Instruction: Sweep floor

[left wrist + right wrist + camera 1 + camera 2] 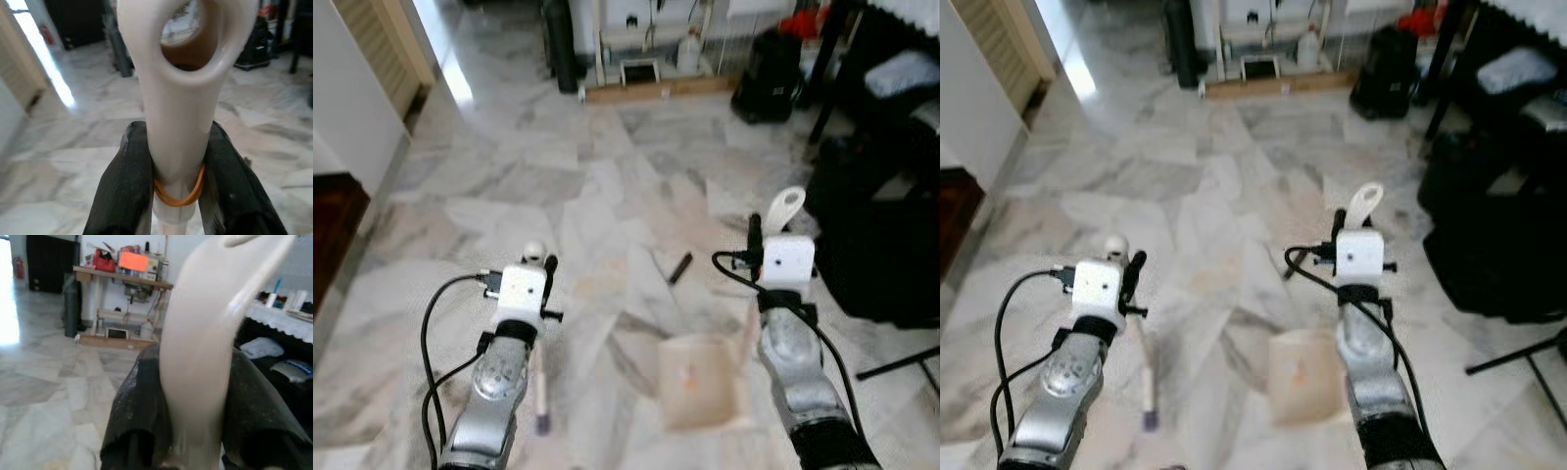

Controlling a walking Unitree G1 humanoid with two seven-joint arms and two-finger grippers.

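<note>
Clenched on the broom handle (171, 98), the left pincer (173, 196) — like the right pincer (195, 431) grasping the dustpan (703, 382) handle — could slip, leaving the dark debris (679, 267) on the floor (607, 176) beyond the pan.

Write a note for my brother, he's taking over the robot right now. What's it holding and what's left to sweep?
Left pincer: shut on the broom handle, held upright at the robot's left; the broom reaches down to the marble floor.
Right pincer: shut on the dustpan handle; the dustpan sits on the floor just inside the right arm.
Done: both tools picked up; pan looks nearly empty.
Left: a small dark stick-like piece lies on the floor ahead of the pan. Probably sweep it in next.
</note>
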